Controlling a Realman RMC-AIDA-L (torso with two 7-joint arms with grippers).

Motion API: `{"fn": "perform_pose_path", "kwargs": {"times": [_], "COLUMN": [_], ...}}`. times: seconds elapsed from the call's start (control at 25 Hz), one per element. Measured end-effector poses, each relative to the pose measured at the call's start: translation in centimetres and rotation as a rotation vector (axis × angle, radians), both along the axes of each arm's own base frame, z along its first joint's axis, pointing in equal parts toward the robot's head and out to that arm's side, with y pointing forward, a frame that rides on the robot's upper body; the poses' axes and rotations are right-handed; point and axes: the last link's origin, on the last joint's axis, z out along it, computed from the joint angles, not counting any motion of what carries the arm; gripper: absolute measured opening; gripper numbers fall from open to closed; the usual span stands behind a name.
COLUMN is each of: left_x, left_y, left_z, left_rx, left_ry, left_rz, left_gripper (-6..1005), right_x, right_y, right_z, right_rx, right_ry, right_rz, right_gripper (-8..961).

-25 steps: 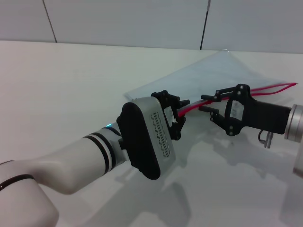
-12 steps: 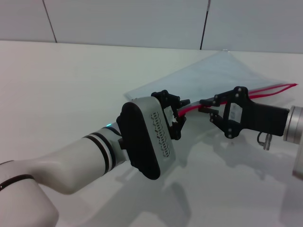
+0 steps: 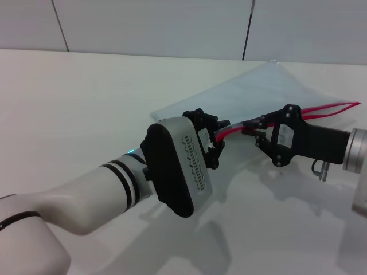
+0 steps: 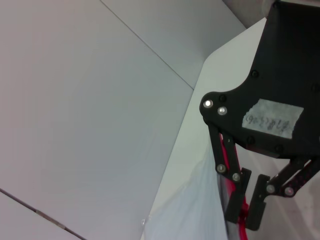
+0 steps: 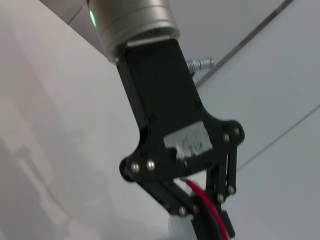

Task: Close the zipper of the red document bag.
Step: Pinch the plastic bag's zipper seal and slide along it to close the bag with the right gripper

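Note:
The red document bag (image 3: 252, 91), a pale translucent pouch, is held with its near edge raised above the white table toward the back right. Its zipper (image 3: 321, 109) is a thin red strip along the near edge, gaping in a loop at the far right. My left gripper (image 3: 217, 136) is shut on the bag's near-left end, where the red strip starts. My right gripper (image 3: 252, 128) sits just to its right, its fingers closed around the zipper. In the left wrist view the right gripper (image 4: 246, 220) pinches the red strip (image 4: 229, 165). The right wrist view shows the left gripper (image 5: 210, 225) clamped on the strip (image 5: 200, 192).
The white table (image 3: 86, 103) stretches wide to the left and front. A grey panelled wall (image 3: 172, 23) rises behind its far edge. My left forearm (image 3: 114, 189) crosses the near left of the table.
The right gripper's fingers, spread apart a second ago, have closed around the red zipper. The left arm has stayed still.

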Motion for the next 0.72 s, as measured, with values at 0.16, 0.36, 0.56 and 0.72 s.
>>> {"fn": "perform_pose_path", "kwargs": {"times": [0.16,0.36,0.56,0.72], "left_x": [0.0,0.0,-0.1,-0.2], "left_y": [0.0,-0.1,-0.3,-0.3], "left_z": [0.0,-0.1,-0.1,-0.2], "left_rx": [0.000,-0.002,-0.009,-0.012], "left_ry": [0.000,0.001,0.010,0.011], "left_rz": [0.000,-0.001,-0.008,-0.010], "left_gripper": [96,98,100,102], "right_x": [0.3,0.3,0.6,1.5], "right_y": [0.2,0.3,0.3,0.6], "right_z": [-0.2,-0.2,0.2,0.7], "right_rx": [0.011,0.016,0.033,0.073], "right_ry": [-0.014,-0.012,-0.005,-0.011], "right_rz": [-0.020,-0.026,-0.039,-0.083], "right_gripper": [64,48,37,34]}}
